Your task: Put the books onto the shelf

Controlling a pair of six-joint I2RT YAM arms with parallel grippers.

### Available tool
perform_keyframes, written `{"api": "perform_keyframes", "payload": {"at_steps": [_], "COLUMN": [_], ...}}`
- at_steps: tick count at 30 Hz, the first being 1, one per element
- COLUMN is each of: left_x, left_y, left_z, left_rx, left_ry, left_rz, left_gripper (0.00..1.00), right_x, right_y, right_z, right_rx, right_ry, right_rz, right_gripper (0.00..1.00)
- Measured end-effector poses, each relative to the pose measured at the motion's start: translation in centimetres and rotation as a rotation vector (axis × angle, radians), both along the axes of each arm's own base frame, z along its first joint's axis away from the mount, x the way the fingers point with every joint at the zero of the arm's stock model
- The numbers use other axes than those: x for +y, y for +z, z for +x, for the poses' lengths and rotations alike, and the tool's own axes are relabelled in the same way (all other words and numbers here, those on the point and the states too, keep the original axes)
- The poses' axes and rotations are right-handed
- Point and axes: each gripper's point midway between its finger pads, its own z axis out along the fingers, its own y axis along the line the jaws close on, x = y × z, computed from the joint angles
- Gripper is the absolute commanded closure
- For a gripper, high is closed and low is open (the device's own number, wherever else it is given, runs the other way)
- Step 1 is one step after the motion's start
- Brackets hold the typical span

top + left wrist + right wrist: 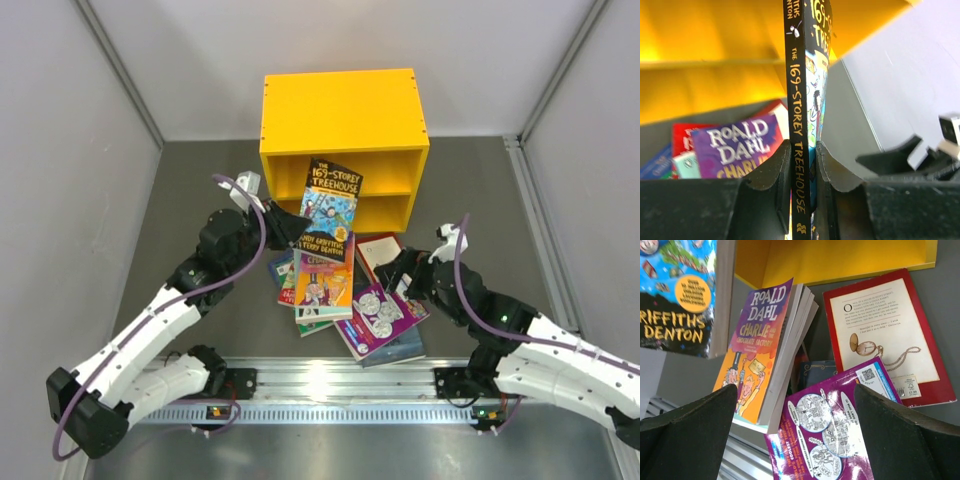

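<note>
My left gripper [290, 228] [803, 150] is shut on the black-spined Treehouse book [330, 205] [796, 100]. It holds the book upright in front of the yellow shelf [340, 120] [705, 65], near the lower opening. The other books lie in a loose pile on the table. The pile includes a Roald Dahl book [323, 285] [757, 350], a purple book with white circles [380, 315] [825, 435] and a red-cream book [378, 250] [880, 335]. My right gripper [395, 268] [795, 390] hangs open well above the purple book, holding nothing.
A dark blue book [815, 372] peeks out between the pile's covers, and a teal one [402, 350] lies under the purple book. Grey walls enclose the table on the left, right and behind the shelf. A metal rail [330, 385] runs along the near edge.
</note>
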Motion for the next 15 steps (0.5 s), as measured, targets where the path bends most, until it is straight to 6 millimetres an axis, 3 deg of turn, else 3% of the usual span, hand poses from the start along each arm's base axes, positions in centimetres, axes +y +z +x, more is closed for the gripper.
{"api": "perform_keyframes", "payload": {"at_steps": [4,15], "left_x": [0.8,2.7], "left_y": [0.0,-2.2], "left_z": [2.0,7.5], "left_rx": [-0.02,-0.007], "left_ry": [0.095,0.38], "left_rz": [0.016,0.0], "left_gripper": [1.0,1.0], "right_x": [0.2,1.6], "right_y": [-0.9,-1.4], "right_z": [0.1,0.5], "right_rx": [0.016,0.026], "right_ry": [0.004,0.033], "right_rz": [-0.032,-0.032], "right_gripper": [0.0,0.0]}}
